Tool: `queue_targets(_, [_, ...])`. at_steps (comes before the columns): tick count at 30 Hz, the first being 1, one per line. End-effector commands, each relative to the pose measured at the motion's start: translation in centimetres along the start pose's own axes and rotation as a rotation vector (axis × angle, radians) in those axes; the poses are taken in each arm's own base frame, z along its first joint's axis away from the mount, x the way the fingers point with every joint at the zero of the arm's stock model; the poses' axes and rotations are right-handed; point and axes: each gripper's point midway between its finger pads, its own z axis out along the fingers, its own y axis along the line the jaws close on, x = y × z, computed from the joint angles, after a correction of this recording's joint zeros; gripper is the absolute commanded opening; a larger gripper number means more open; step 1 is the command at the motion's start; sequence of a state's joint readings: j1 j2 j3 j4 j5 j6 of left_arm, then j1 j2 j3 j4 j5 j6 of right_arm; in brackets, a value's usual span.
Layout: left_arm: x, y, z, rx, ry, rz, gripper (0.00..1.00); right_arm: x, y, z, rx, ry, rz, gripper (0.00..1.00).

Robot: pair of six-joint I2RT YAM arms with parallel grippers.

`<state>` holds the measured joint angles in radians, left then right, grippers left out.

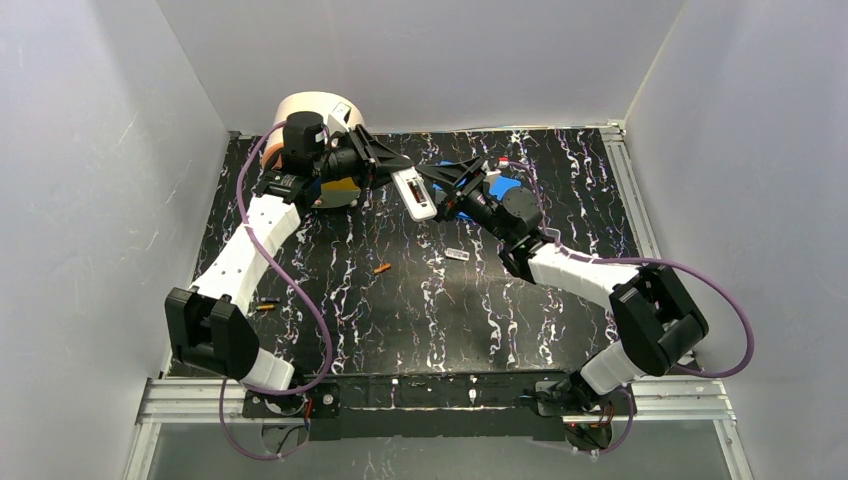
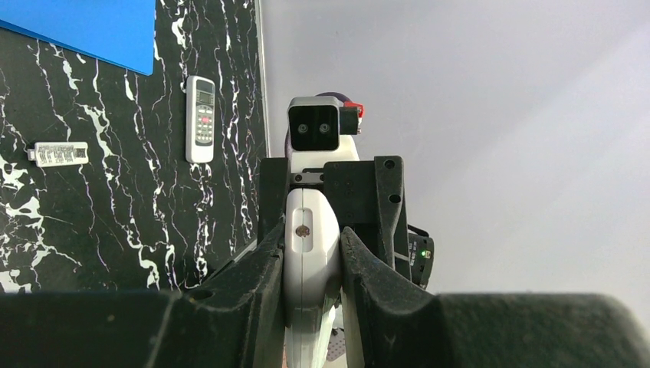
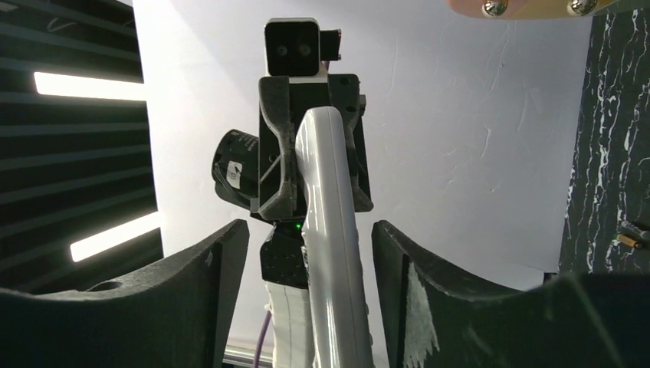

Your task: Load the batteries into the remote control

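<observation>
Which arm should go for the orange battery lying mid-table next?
Right, probably. The left gripper is shut on the white remote, so it is occupied. The right gripper is open and empty, fingers either side of the remote without touching, free to reach the orange battery.

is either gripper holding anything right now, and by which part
The left gripper clamps the white remote by one end, a finger on each side. The right gripper is open, its fingers flanking the remote with gaps, holding nothing.
</observation>
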<state>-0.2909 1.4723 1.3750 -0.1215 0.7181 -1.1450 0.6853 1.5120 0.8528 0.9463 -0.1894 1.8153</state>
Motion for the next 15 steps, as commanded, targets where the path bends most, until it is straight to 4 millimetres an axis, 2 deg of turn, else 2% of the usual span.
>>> queue_targets(1, [0.4,-1.4,-0.6,0.028,0.026,0.027,0.0,0.3,2.8,-1.0,-0.082,0.033,-0.053,0.63])
queue_targets(5, [0.5,-1.3,-0.6,0.027,0.023,0.027,0.0,-0.1,2.7,-1.2,-0.077,0.045,-0.097,0.56])
queue_targets(10, [0.5,-1.2,-0.5,0.026,0.029,0.024,0.0,0.5,3.0,-0.8,-0.065,0.103,-0.225,0.47])
queue_targets(15, [0.5,-1.1,-0.5,0.024,0.03,0.023,0.0,1.1,3.4,-0.5,-0.08,0.14,-0.285,0.45])
